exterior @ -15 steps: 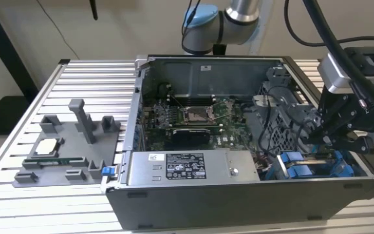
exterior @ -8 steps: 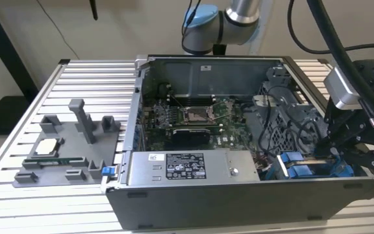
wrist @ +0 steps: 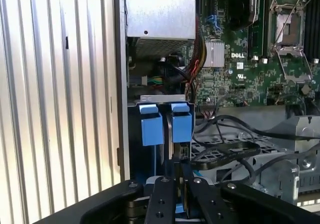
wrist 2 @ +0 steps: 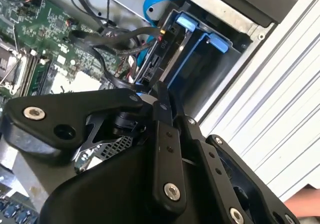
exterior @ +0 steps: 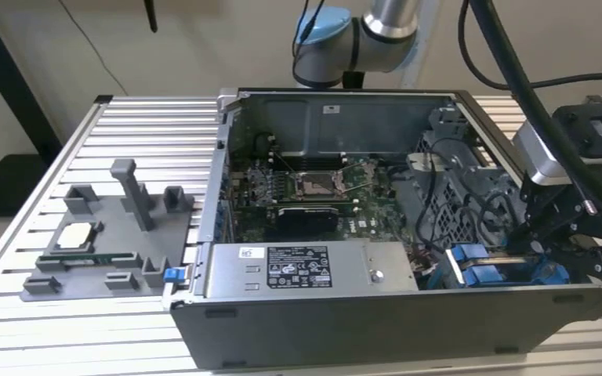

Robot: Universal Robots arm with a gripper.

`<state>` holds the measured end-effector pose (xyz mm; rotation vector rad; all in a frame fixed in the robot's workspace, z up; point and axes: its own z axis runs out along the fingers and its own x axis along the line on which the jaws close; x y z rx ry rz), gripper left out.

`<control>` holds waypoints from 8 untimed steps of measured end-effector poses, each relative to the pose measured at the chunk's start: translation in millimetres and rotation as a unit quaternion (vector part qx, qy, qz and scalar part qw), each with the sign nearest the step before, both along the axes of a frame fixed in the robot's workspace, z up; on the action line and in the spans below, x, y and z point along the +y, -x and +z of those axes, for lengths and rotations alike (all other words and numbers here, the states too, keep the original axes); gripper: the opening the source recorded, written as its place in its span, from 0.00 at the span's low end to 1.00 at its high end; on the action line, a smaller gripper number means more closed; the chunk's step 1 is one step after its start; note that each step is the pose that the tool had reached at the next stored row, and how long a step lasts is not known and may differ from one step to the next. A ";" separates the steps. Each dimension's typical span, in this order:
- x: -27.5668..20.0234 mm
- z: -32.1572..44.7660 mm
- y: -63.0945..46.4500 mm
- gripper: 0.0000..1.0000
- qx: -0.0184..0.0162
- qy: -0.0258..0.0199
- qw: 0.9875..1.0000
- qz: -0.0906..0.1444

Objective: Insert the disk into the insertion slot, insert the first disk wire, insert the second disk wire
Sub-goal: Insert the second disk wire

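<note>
My gripper (wrist: 181, 181) hangs just over the drive cage at the corner of the open computer case (exterior: 406, 329) on the exterior view's right, nearest the camera. In both wrist views my matte black, bolted finger links come together to a narrow tip over the top edge of the disk (wrist: 176, 151). The fingers look drawn close, but I cannot tell if they clamp on that edge or on a wire.

The disk sits upright in the insertion slot (wrist: 134, 149), a grey metal bay. Two glossy bright blue plastic tabs (wrist: 152, 124) stand side by side at its open end. Black cables (wrist: 235, 149), smooth and round, loop from the disk's edge toward the green motherboard (wrist: 250, 71).

Beside the cage lies a long grey metal box (exterior: 306, 270) with a black-and-white sticker; its print is too small to read. The case rests on a ribbed aluminium table (exterior: 123, 125).
</note>
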<state>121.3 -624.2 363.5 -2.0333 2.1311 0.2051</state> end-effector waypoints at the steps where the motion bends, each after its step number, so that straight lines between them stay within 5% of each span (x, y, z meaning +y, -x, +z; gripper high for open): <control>1: 0.0 -0.1 0.1 0.00 0.000 0.000 1.000 0.000; 8: 5.3 -3.5 0.2 0.00 -0.012 -0.001 1.000 0.000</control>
